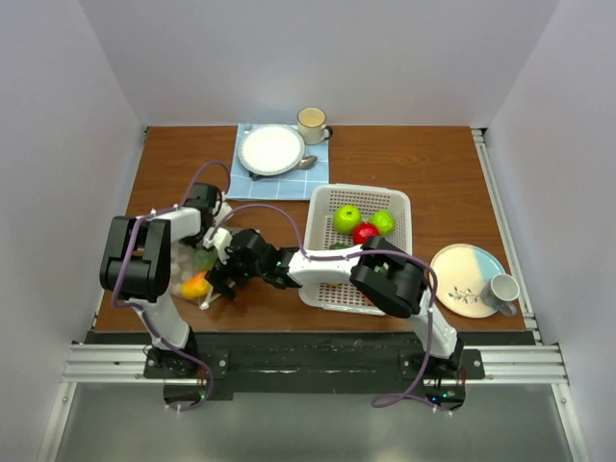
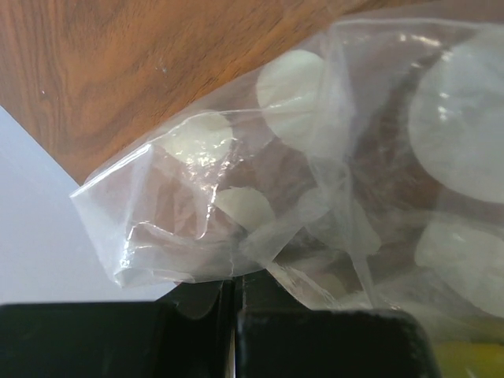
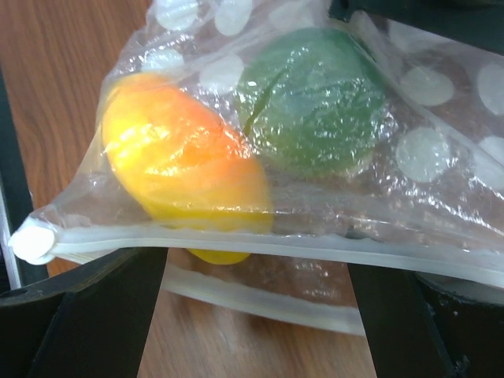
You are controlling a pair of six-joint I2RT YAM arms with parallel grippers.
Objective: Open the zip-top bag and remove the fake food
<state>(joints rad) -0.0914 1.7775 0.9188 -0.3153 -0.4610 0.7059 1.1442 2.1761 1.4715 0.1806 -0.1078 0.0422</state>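
The zip-top bag (image 1: 189,267) lies at the table's front left, clear with pale dots (image 2: 291,87). My left gripper (image 2: 235,315) is shut on a fold of its plastic; in the top view it (image 1: 219,234) is at the bag's far side. My right gripper (image 3: 252,331) is open, its fingers wide apart at the bag's mouth (image 1: 214,287). The white zip strip (image 3: 315,248) spans between the fingers, and the second strip (image 3: 268,303) hangs apart below it. Inside are an orange-yellow piece (image 3: 185,169) and a green piece (image 3: 311,98) of fake food.
A white perforated basket (image 1: 362,190) right of the bag holds two green apples (image 1: 346,218) and a red piece (image 1: 365,233). A white plate (image 1: 271,149) on a blue cloth, a spoon and a mug (image 1: 311,123) stand at the back. A plate (image 1: 462,269) and mug (image 1: 502,287) are at the right.
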